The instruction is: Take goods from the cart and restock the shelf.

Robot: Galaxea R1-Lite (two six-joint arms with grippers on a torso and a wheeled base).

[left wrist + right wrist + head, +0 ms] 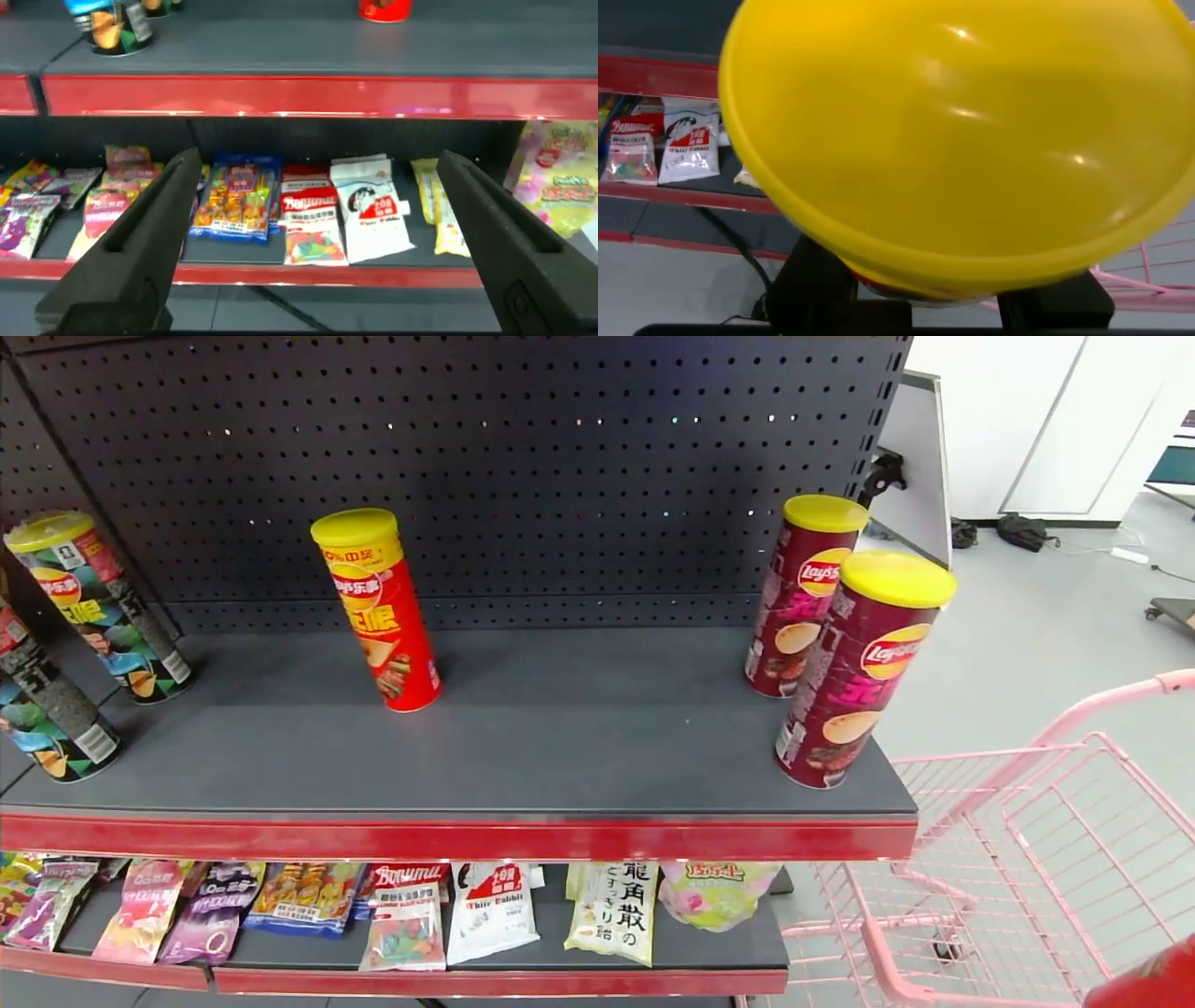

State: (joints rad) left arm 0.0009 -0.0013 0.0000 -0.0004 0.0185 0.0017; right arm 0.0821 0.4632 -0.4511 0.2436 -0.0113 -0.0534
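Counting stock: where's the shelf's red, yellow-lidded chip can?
Head view: the red yellow-lidded chip can stands left of centre on the grey shelf, before the pegboard.

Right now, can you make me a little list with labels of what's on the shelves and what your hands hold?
Top shelf: one red can, two maroon cans, two patterned cans, all standing
Lower shelf: snack bags in a row
Cart: pink, by the shelf's right end
Left gripper: open, empty
Right gripper: shut on a yellow-lidded can

Grey floor (white walls).
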